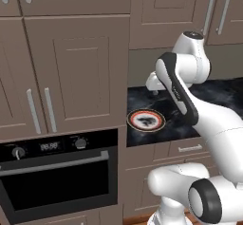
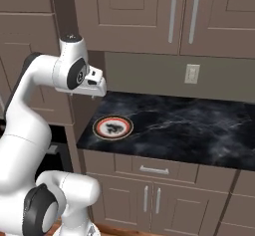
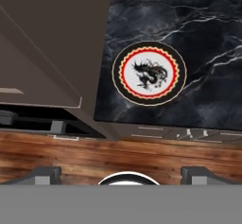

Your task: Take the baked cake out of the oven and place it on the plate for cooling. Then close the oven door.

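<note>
oven door (image 1: 59, 183): sitting shut, handle (image 1: 54, 164) across top | plate (image 1: 145, 120): lying bare on dark surface (image 1: 223, 93) | arm (image 1: 182, 93): reaching above plate

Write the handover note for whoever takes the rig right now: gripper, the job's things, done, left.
Gripper: open, empty, raised above the plate and looking down on it.
Plate: bare, on the dark marble counter, near its left end.
Oven: left of the counter; oven door looks shut. The cake cannot be seen from here.
Done: nothing yet.
Left: open the door, bring the cake to the plate, shut the door.
</note>
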Robot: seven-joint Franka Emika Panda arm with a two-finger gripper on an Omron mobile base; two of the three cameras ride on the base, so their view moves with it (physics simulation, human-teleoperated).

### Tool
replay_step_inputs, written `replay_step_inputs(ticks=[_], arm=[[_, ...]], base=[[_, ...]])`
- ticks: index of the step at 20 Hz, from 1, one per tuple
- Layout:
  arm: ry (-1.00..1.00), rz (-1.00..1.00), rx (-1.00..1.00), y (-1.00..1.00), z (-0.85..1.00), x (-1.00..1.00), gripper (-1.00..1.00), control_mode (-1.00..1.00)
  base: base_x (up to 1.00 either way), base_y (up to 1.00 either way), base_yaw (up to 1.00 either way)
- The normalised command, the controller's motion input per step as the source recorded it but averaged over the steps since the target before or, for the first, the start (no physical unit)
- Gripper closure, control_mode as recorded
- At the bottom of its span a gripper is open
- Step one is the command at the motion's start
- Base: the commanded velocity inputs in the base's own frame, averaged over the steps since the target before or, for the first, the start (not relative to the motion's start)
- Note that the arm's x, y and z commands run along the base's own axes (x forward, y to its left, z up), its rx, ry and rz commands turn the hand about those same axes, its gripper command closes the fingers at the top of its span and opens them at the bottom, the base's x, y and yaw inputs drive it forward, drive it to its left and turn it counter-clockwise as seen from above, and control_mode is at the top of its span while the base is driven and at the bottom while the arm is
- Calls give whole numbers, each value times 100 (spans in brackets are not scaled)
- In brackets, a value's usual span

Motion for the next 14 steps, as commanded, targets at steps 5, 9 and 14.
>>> replay_step_inputs(ticks=[5, 9, 14], arm=[[0, 0, 0, 0, 0, 0, -100, 100], [0, 0, 0, 0, 0, 0, -100, 100], [0, 0, 0, 0, 0, 0, -100, 100]], base=[[23, -10, 0], [30, -5, 0], [15, 0, 0]])
